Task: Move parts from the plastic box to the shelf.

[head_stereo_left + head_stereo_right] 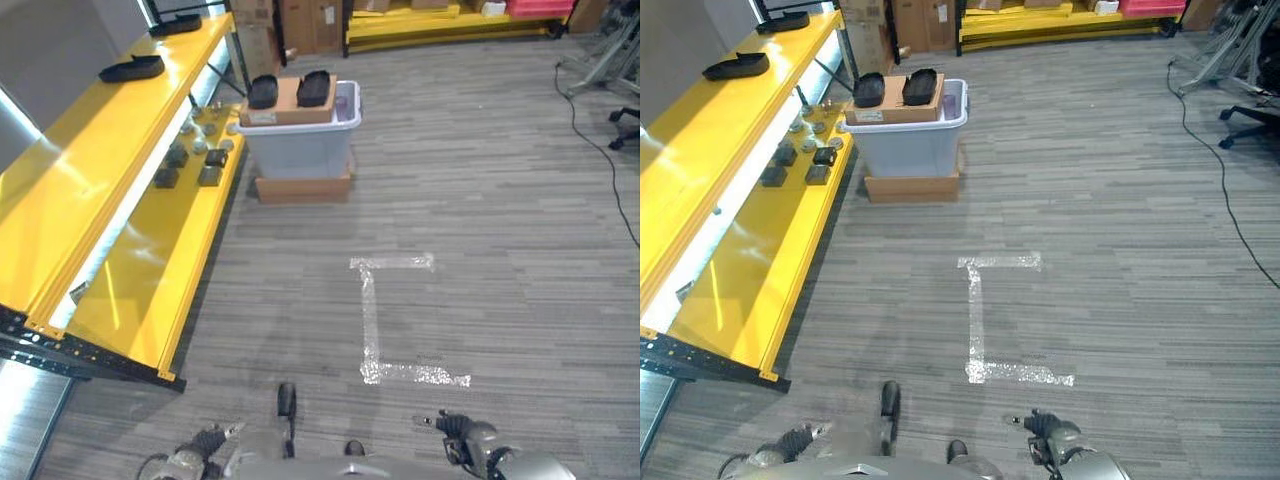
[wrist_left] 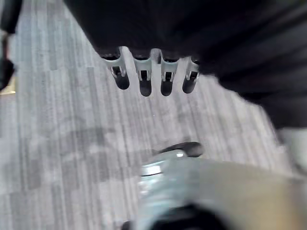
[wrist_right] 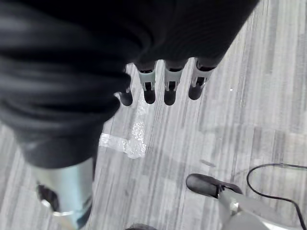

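A pale grey plastic box (image 1: 300, 152) stands on a flat cardboard base at the far end of the carpet, beside the yellow shelf (image 1: 95, 165). A shallow cardboard carton (image 1: 288, 106) lies across the box, and two black parts (image 1: 263, 91) (image 1: 314, 87) rest on it. Several small dark and grey parts (image 1: 197, 160) lie on the shelf's lower level; black parts (image 1: 132, 69) lie on its upper level. My left hand (image 1: 195, 452) and right hand (image 1: 462, 438) hang low at the near edge, far from the box. Both have straight fingers (image 2: 144, 79) (image 3: 168, 88) over bare carpet and hold nothing.
Silver tape (image 1: 372, 320) marks a corner on the carpet between me and the box. Cardboard boxes (image 1: 305, 25) and another yellow rack (image 1: 440, 25) stand at the back. A chair base (image 1: 625, 125) stands at the far right. The shelf's black frame corner (image 1: 165, 378) juts out near my left.
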`<state>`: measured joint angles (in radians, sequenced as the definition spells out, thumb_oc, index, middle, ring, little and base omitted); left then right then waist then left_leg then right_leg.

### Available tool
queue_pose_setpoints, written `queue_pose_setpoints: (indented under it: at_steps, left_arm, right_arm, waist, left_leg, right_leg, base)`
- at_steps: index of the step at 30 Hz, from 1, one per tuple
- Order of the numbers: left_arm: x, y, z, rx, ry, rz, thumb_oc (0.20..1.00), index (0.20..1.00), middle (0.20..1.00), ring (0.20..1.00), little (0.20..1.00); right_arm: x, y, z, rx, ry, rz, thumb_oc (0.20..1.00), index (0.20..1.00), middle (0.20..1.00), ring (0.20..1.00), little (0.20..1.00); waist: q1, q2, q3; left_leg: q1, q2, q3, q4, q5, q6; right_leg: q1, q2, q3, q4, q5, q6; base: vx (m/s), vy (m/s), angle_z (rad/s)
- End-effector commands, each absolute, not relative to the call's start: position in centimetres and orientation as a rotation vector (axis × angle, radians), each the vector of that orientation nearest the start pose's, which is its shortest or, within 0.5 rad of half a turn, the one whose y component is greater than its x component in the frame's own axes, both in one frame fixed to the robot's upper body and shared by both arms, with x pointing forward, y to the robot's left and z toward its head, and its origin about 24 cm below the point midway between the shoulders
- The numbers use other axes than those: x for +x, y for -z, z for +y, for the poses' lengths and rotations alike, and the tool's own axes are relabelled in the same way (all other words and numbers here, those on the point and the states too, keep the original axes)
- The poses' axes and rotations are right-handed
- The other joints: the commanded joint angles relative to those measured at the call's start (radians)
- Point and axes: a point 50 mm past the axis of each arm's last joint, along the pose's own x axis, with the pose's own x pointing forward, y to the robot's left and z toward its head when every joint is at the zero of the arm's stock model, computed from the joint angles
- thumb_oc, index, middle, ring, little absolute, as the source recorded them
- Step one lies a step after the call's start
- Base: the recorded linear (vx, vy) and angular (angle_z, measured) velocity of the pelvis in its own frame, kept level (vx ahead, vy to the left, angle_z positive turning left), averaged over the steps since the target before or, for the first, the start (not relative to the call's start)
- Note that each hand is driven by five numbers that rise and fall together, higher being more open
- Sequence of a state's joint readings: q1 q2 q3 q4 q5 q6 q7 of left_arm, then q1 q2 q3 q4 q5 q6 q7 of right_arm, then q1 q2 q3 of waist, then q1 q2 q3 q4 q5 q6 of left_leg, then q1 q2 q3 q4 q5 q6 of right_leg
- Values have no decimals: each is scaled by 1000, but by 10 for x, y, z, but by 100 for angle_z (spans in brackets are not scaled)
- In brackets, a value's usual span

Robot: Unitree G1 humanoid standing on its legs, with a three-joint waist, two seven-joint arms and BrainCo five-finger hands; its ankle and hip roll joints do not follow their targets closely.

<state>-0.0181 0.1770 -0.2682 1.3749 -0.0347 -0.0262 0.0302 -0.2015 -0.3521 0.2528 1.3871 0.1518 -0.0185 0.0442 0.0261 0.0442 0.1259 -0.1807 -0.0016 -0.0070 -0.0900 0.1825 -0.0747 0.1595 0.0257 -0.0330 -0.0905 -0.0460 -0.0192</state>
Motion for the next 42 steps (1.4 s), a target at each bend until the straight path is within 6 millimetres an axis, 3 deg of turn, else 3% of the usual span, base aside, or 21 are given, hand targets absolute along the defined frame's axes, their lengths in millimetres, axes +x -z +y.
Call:
queue_pose_setpoints:
  at_steps: [1,4,6,8,10,11,12,13,14,16,23,25,26,28,30,31,32,35,38,39,42]
  left_arm:
    - [82,170,213,377,74,1312,1000,1000,1000,1000,1000]
    - [85,168,218,377,47,1305,1000,1000,1000,1000,1000]
    - [94,165,223,400,58,1286,1000,1000,1000,1000,1000]
    - [122,156,230,443,48,1210,1000,1000,1000,1000,1000]
    - [137,151,235,452,32,1169,1000,1000,1000,1000,1000]
    - [147,147,237,459,20,1134,1000,1000,1000,1000,1000]
    - [163,139,239,465,-13,1077,1000,1000,1000,1000,1000]
    - [163,139,239,465,-13,1077,1000,1000,1000,1000,1000]
    - [172,135,241,450,-43,1045,1000,1000,1000,1000,1000]
    - [185,131,233,425,-42,1004,1000,1000,1000,1000,1000]
    - [159,145,222,434,25,1096,1000,1000,1000,1000,1000]
    - [135,155,216,377,26,1169,1000,1000,1000,1000,1000]
    - [130,157,214,376,41,1179,1000,1000,1000,1000,1000]
    - [131,157,214,387,42,1172,1000,1000,1000,1000,1000]
    - [126,158,216,383,38,1184,1000,1000,1000,1000,1000]
    - [117,161,217,393,48,1212,1000,1000,1000,1000,1000]
    - [117,161,217,393,49,1212,1000,1000,1000,1000,1000]
    - [103,164,218,411,57,1253,1000,1000,1000,1000,1000]
    - [93,166,222,420,64,1289,1000,1000,1000,1000,1000]
    - [89,166,223,432,73,1303,1000,1000,1000,1000,1000]
    - [93,163,235,451,37,1290,1000,1000,1000,1000,1000]
  right_arm:
    - [128,140,-278,-336,101,1193,1000,1000,1000,1000,1000]
    - [110,147,-274,-326,93,1263,1000,1000,1000,1000,1000]
    - [99,153,-267,-337,49,1299,1000,1000,1000,1000,1000]
    - [101,154,-261,-374,-8,1294,1000,1000,1000,1000,1000]
    - [102,153,-263,-395,-10,1292,1000,1000,1000,1000,1000]
    - [105,152,-263,-399,-4,1277,1000,1000,1000,1000,1000]
    - [109,151,-263,-389,1,1259,1000,1000,1000,1000,1000]
    - [109,151,-262,-389,1,1259,1000,1000,1000,1000,1000]
    - [110,151,-263,-391,4,1250,1000,1000,1000,1000,1000]
    - [110,150,-264,-378,34,1253,1000,1000,1000,1000,1000]
    - [98,153,-267,-332,64,1286,1000,1000,1000,1000,1000]
    - [86,152,-278,-218,188,1310,1000,1000,1000,1000,1000]
    - [89,149,-283,-204,213,1293,1000,1000,1000,1000,1000]
    - [89,149,-285,-222,207,1302,1000,1000,1000,1000,1000]
    - [86,148,-289,-259,202,1322,1000,1000,1000,1000,1000]
    - [86,146,-294,-275,217,1323,1000,1000,1000,1000,1000]
    - [85,146,-294,-275,217,1323,1000,1000,1000,1000,1000]
    - [100,141,-298,-268,237,1253,1000,1000,1000,1000,1000]
    - [110,139,-296,-267,212,1222,1000,1000,1000,1000,1000]
    - [114,139,-294,-265,198,1211,1000,1000,1000,1000,1000]
    - [123,141,-281,-229,192,1174,1000,1000,1000,1000,1000]
  waist:
    - [1,-2,4]
    - [8,-19,-24]
    - [-5,-29,-26]
    - [-43,-26,10]
    - [-61,-6,21]
    - [-68,-1,22]
    - [-78,-2,14]
    - [-80,-2,19]
    - [-79,-7,13]
    - [-113,-30,5]
    - [-137,-24,-24]
    - [-129,-24,-27]
    - [-110,-40,-5]
    - [-97,-51,7]
    - [-68,-57,13]
    - [-53,-38,9]
    - [-50,-40,13]
    - [-19,-3,4]
    - [2,-5,-16]
    - [2,-7,-26]
    - [-21,-10,-6]
  left_leg:
    - [46,-2,12,47,-54,9]
    - [57,-20,26,103,-91,41]
    - [106,-34,37,133,-148,77]
    - [149,-37,19,144,-167,99]
    - [185,-22,6,128,-174,103]
    - [213,-16,8,106,-179,104]
    - [249,-12,5,62,-183,96]
    - [255,-12,3,60,-183,96]
    - [267,-12,9,42,-192,88]
    - [342,-14,-2,5,-233,61]
    - [389,19,-16,110,-287,28]
    - [297,2,-26,418,-175,-14]
    - [205,-48,-50,618,-128,-36]
    - [152,-45,-21,656,-139,-33]
    - [69,-23,43,547,-160,-13]
    - [49,-6,71,340,-165,4]
    - [64,-9,74,326,-162,4]
    - [32,-17,24,40,-77,10]
    - [43,-25,-26,87,-51,22]
    - [59,-31,-27,100,-73,41]
    - [117,-28,-23,103,-103,75]
  right_leg:
    - [23,-58,-17,8,-8,110]
    - [45,-97,-17,94,-41,130]
    - [-56,-120,-2,369,39,175]
    - [-146,-101,44,587,151,196]
    - [-220,-89,38,664,128,182]
    - [-244,-113,3,643,110,170]
    - [-258,-132,-45,512,76,160]
    - [-252,-132,-48,511,75,160]
    - [-268,-142,-78,409,66,158]
    - [-294,-120,-77,141,135,173]
    - [-272,-88,-29,155,127,143]
    - [-190,-82,-35,128,104,104]
    - [-147,-94,-17,119,97,87]
    - [-123,-103,-17,107,90,83]
    - [-77,-116,-26,81,74,83]
    - [-47,-101,-26,56,58,91]
    - [-39,-104,-24,54,57,92]
    - [20,-68,-6,41,12,106]
    - [48,-60,20,108,-50,109]
    - [35,-62,23,207,-60,126]
    - [-94,-68,47,458,20,172]
  base:
    - [265,126,-53]
    - [310,157,-15]
    - [339,245,4]
    - [193,168,-8]
    - [245,119,27]
    - [442,67,46]
    - [348,27,43]
    - [361,-45,21]
    - [243,-79,4]
    - [582,-209,1]
    - [367,-199,32]
    - [417,-287,8]
    - [288,-188,-6]
    - [260,-165,-32]
    - [406,-120,-19]
    - [377,-20,16]
    - [430,22,14]
    - [402,37,-18]
    - [407,77,-70]
    - [342,123,-70]
    - [239,121,-58]
